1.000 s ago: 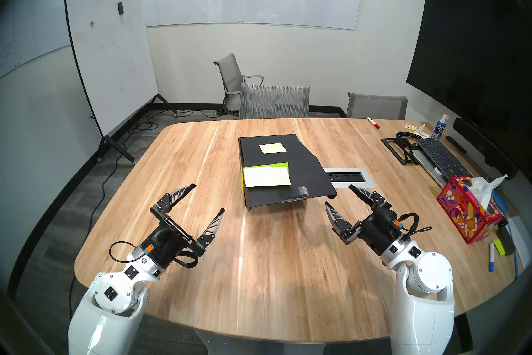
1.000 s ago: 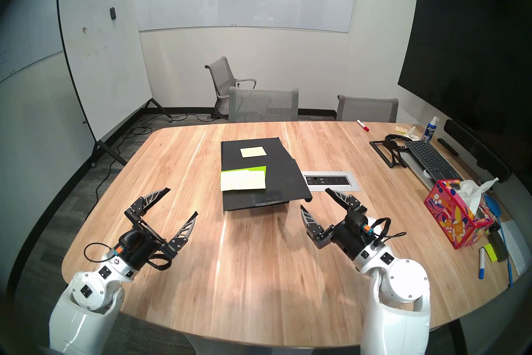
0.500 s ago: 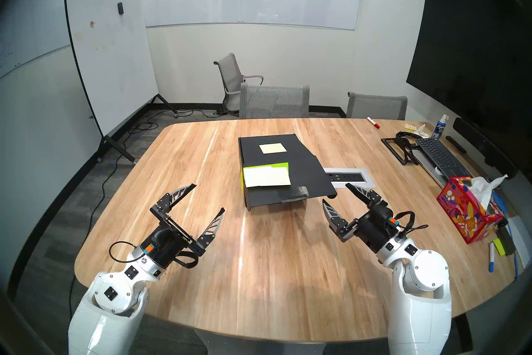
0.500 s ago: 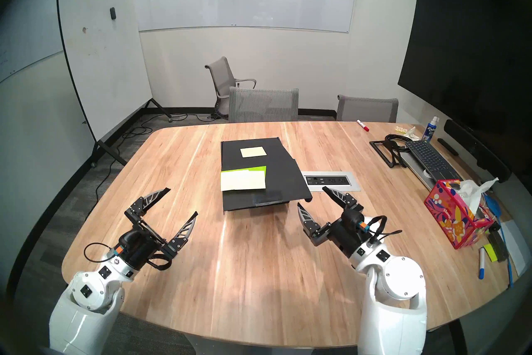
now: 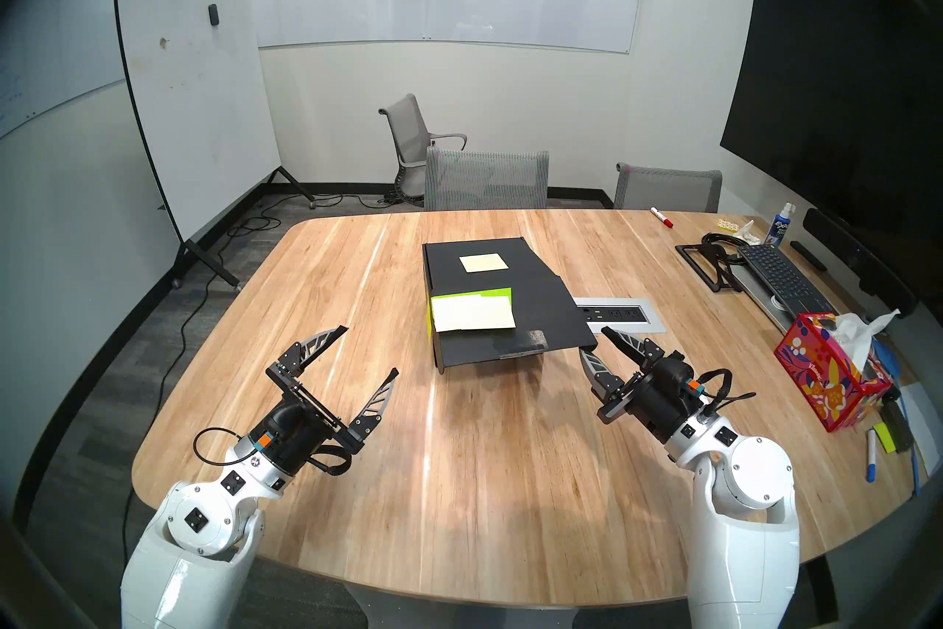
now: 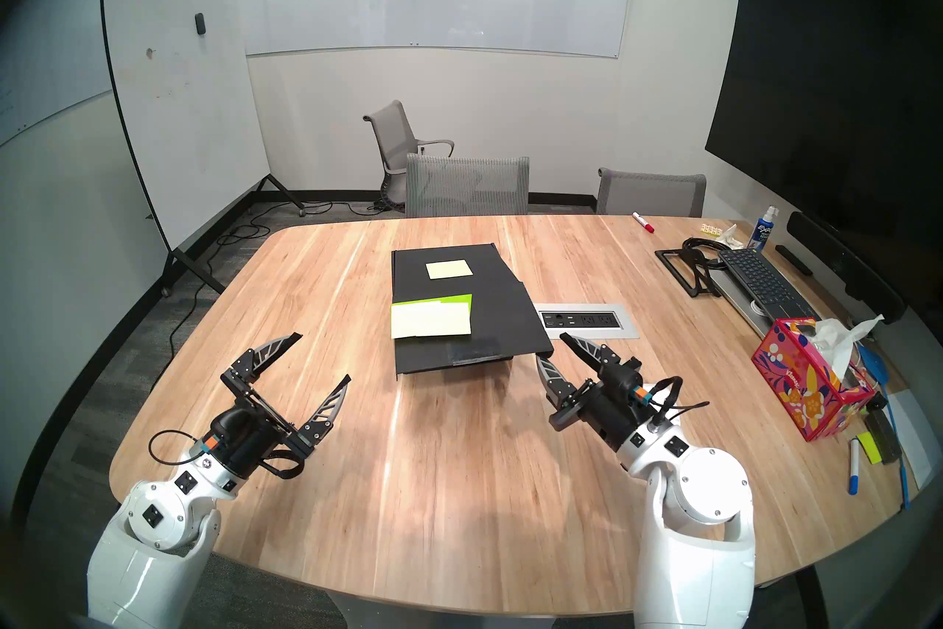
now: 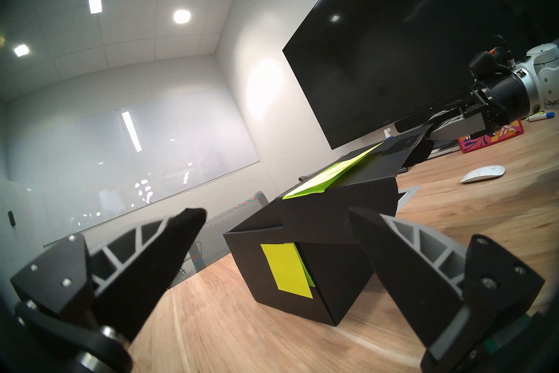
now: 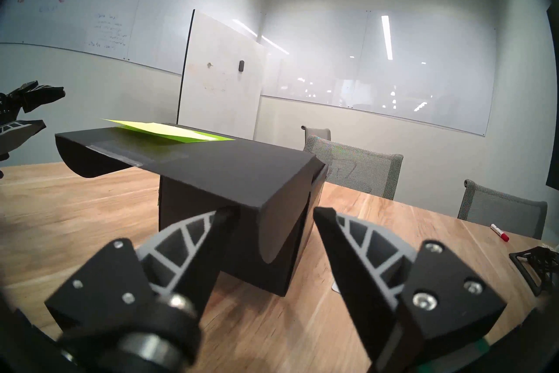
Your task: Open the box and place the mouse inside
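Mouse [image 7: 483, 174] mostly hidden behind right gripper in head views; box interior unseen.

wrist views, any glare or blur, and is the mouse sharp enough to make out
Left wrist view: the mouse reads clearly as a pale rounded shape; ceiling lights flare on the wall. Right wrist view: the near box flap edge looks soft; mouse not in view.

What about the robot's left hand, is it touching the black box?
Apart. The head view shows bare table between the open left hand and the box.
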### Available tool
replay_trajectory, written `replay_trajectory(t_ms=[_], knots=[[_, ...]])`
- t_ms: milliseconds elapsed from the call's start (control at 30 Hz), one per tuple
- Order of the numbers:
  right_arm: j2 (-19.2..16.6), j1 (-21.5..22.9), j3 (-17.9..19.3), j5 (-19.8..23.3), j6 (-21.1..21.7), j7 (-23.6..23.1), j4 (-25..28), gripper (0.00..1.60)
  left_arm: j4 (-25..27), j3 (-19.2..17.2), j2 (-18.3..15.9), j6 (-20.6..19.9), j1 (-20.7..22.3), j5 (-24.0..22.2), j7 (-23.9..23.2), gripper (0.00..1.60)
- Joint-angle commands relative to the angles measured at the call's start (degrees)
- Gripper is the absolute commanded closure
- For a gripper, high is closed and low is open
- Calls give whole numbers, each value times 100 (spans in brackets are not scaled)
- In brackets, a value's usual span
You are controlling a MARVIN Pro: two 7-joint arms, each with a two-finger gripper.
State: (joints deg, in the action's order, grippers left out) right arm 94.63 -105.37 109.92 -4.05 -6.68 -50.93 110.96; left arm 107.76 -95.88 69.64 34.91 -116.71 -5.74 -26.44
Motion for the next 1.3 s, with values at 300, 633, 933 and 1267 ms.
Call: replay_trajectory(t_ms=[300,633,933,1267], knots=[[-23,113,-34,77,22,-23,60,48,126,6,-11,18,8,1,-16,0],[-32,195,-127,43,50,20,-38,28,126,5,-10,18,8,1,-17,0],[-72,328,-261,18,144,137,-136,42,125,5,-9,19,9,1,-18,0],[-100,468,-312,7,212,213,-255,30,125,4,-8,19,9,1,-18,0]])
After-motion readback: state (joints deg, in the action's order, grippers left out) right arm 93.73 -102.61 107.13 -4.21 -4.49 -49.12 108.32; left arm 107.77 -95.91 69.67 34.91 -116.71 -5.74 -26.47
